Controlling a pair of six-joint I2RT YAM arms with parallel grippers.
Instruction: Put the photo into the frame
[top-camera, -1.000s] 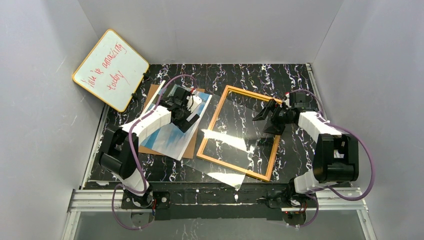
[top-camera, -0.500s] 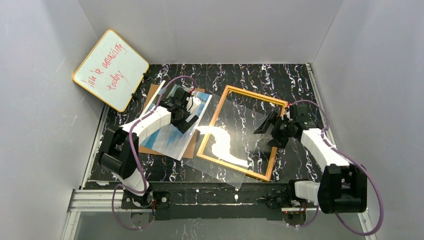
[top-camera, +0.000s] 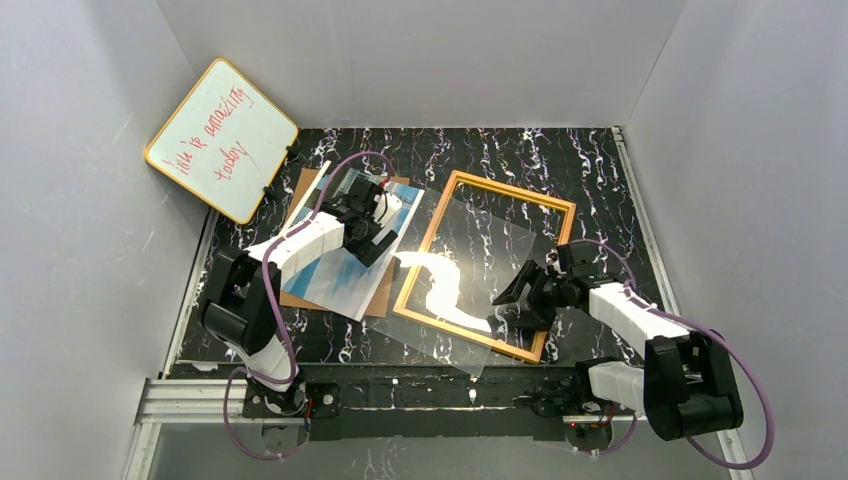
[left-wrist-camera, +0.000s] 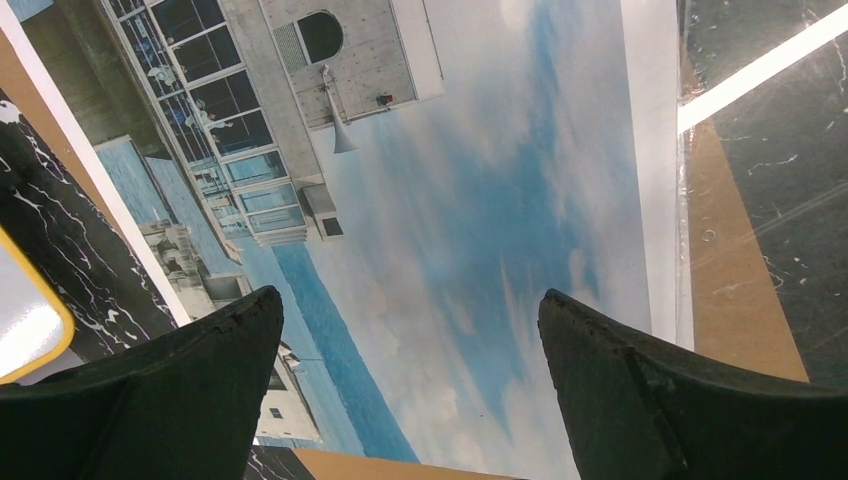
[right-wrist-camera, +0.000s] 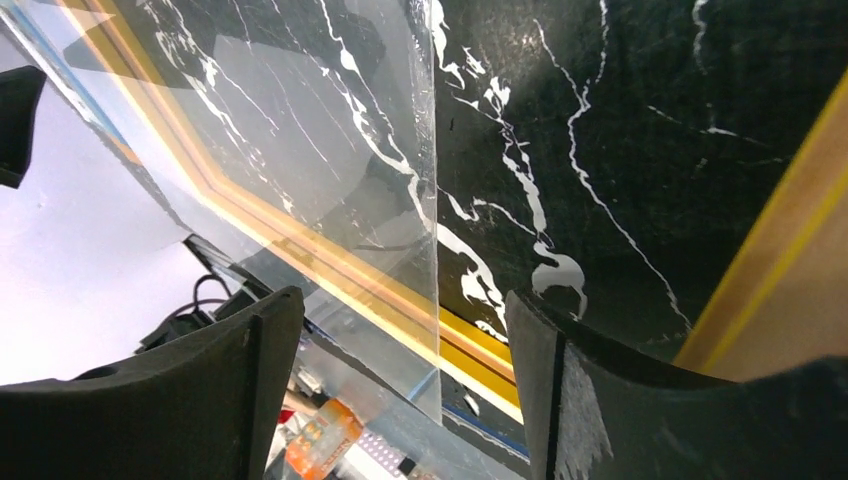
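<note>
The photo (top-camera: 335, 270) of a white building under blue sky lies face up on a brown backing board (top-camera: 300, 297) at the left. My left gripper (top-camera: 380, 243) hovers over it, open and empty; in the left wrist view sky (left-wrist-camera: 450, 200) fills the gap between the fingers of the gripper (left-wrist-camera: 410, 340). The frame (top-camera: 510, 190) lies orange side up at centre. A clear glass pane (top-camera: 470, 250) rests askew across it and overhangs its near edge. My right gripper (top-camera: 512, 305) is open at the pane's near right corner, whose edge (right-wrist-camera: 436, 250) runs between the jaws of the gripper (right-wrist-camera: 400, 340).
A yellow-rimmed whiteboard (top-camera: 222, 140) with red writing leans in the far left corner. Grey walls close in the black marbled table (top-camera: 600, 170) on three sides. The arm bases and a metal rail (top-camera: 430, 395) run along the near edge.
My right arm has swung from the frame's far right side down to its near right corner, and its jaws have narrowed a little. The left arm has stayed put.
</note>
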